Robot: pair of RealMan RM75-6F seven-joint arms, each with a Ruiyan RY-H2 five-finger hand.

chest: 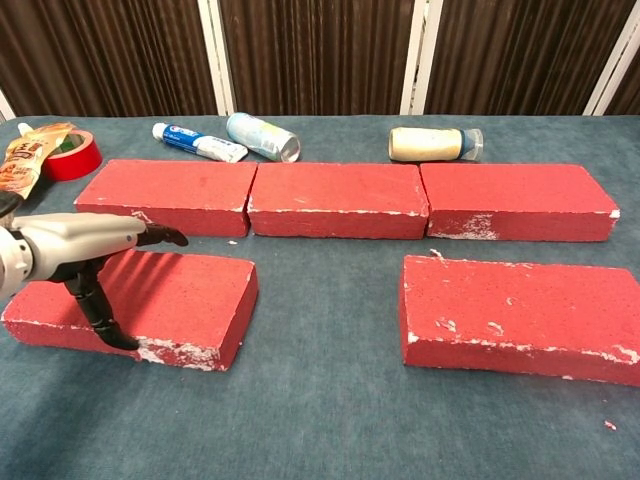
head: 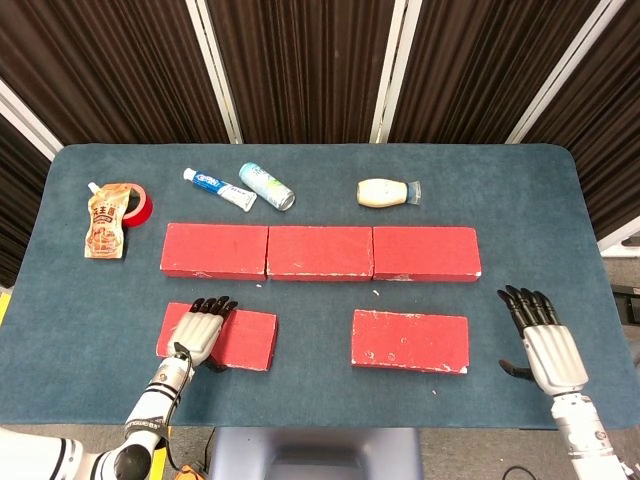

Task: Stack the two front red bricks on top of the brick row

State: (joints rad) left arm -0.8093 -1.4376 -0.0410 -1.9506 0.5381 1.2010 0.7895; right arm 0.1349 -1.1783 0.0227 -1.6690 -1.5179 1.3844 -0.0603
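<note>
Three red bricks form a row [head: 320, 252] [chest: 338, 198] across the middle of the blue table. In front of it lie two more red bricks, the left front brick [head: 248, 341] [chest: 185, 290] and the right front brick [head: 410, 341] [chest: 520, 318], both flat on the cloth. My left hand [head: 200, 328] [chest: 80, 245] lies stretched over the left half of the left front brick, with its thumb pointing down at the brick's near face. My right hand [head: 545, 345] hovers open to the right of the right front brick, apart from it, and shows only in the head view.
Behind the row lie a toothpaste tube [head: 220, 188], a small can [head: 267, 186] and a cream bottle [head: 388, 192]. A red tape roll [head: 137, 203] and a sauce pouch [head: 104, 226] sit at the far left. The table's front edge [head: 320, 425] runs close behind both hands.
</note>
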